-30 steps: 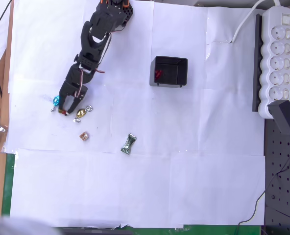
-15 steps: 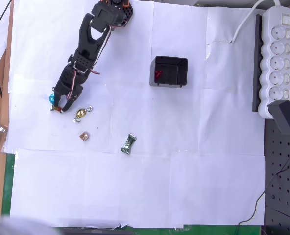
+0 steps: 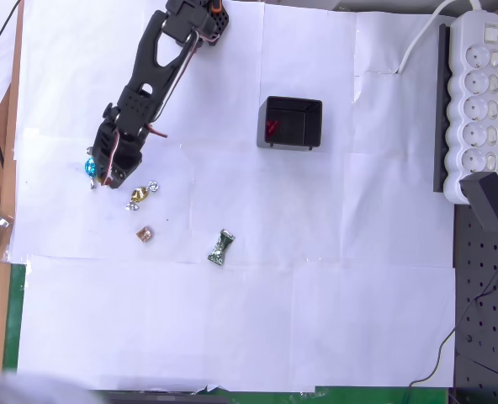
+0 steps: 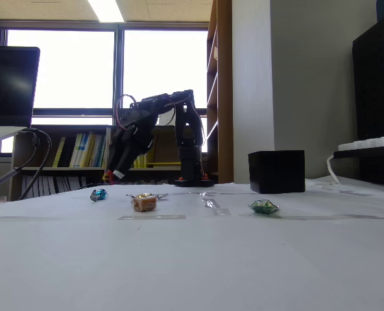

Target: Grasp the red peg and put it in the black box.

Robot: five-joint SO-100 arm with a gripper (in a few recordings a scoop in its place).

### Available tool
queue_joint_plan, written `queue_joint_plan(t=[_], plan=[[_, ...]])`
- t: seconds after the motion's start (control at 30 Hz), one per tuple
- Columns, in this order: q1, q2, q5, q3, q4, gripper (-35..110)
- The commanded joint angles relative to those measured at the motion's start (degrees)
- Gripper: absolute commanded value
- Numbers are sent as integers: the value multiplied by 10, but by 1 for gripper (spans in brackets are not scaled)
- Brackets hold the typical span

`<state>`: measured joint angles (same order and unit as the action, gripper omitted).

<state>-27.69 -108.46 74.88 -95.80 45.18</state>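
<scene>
In the overhead view my black gripper [image 3: 108,178] hangs over the left part of the white paper, right beside a blue candy [image 3: 89,168]. Its jaws are closed on a tiny red peg [image 4: 107,175], which shows at the fingertips in the fixed view, lifted a little above the table. My gripper [image 4: 111,175] points downward there. The black box [image 3: 289,123] stands well to the right of the gripper in the overhead view and at the right as black box [image 4: 277,172] in the fixed view. A small red thing [image 3: 271,129] lies inside it by the left wall.
A gold candy [image 3: 140,195], a brown candy [image 3: 145,234] and a green candy [image 3: 221,248] lie below and right of the gripper. A white power strip [image 3: 476,101] runs along the right edge. A wooden table edge [image 3: 9,168] borders the paper at left.
The jaws closed on the red peg. The gripper then drew up and left in the overhead view, lifting off the paper as the arm straightened.
</scene>
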Motion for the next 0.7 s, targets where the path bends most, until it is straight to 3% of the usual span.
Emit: queue_joint_plan(t=[0.0,0.33,0.67], plan=[[-2,70,-23,-124,120,0],[35,133,-52,-154,272,0],[258,215,-193,-200,416,0]])
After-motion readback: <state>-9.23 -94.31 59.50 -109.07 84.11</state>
